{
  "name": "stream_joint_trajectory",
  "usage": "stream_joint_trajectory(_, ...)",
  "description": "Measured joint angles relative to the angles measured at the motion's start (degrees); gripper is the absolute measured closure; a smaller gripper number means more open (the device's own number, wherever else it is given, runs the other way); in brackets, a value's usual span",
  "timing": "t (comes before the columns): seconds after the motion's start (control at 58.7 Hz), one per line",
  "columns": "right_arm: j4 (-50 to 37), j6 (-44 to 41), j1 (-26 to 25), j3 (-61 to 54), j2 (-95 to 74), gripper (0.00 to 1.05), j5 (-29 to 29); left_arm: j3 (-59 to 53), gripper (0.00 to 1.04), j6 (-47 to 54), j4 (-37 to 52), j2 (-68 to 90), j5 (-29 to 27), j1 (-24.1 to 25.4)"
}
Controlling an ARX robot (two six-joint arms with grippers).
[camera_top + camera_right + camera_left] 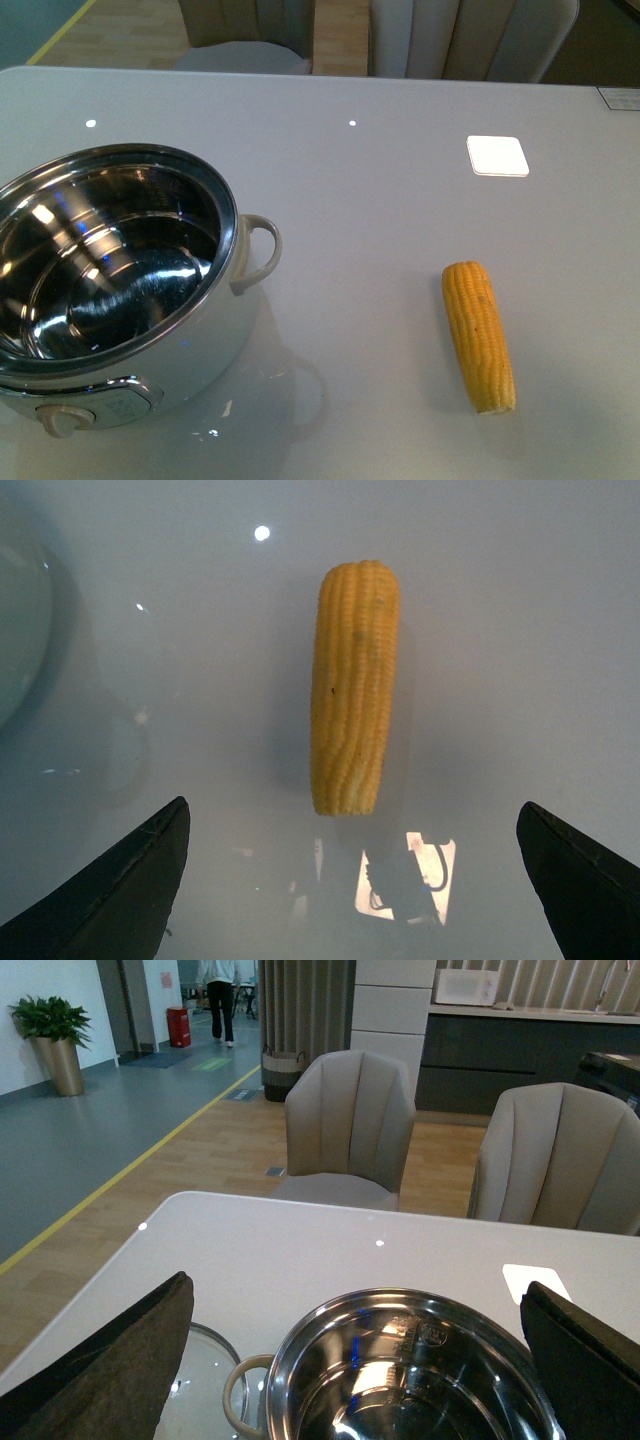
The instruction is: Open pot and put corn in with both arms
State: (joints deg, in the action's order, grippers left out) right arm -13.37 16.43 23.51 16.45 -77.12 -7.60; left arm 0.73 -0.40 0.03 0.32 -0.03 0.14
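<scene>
The uncovered pot (212, 345) sat at the near left of the table (400, 200). The corn (479, 335) lay flat well to its right. The right gripper (354, 805) hung over the cob with its fingers spread wide. The left gripper (357, 1285) gaped likewise above the pot. The glass lid (200, 1385) lay just beside a pot handle. Chairs (350, 1120) stood beyond the table.

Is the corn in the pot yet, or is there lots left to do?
Not yet. Done: the round white pot with shiny steel inside is open, its glass lid lying beside it. In hand: the right claw hangs open over the yellow corn cob on the grey table. Left: grab the corn and put it in the pot.
</scene>
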Motion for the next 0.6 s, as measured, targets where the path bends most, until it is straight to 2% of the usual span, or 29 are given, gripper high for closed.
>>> stream_joint_trajectory(0.102,-7.2,-1.6,1.3,2.6,-13.2,0.09,-0.5,0.0,0.07,0.0,0.0,0.0,0.0,0.0)
stream_joint_trajectory(0.273,-12.1,-4.1,0.7,7.4,-28.4,0.09,-2.0,0.0,0.07,0.0,0.0,0.0,0.0,0.0)
stream_joint_trajectory(0.596,-16.3,-6.9,-1.2,14.2,-40.6,0.09,-1.9,0.0,0.07,0.0,0.0,0.0,0.0,0.0)
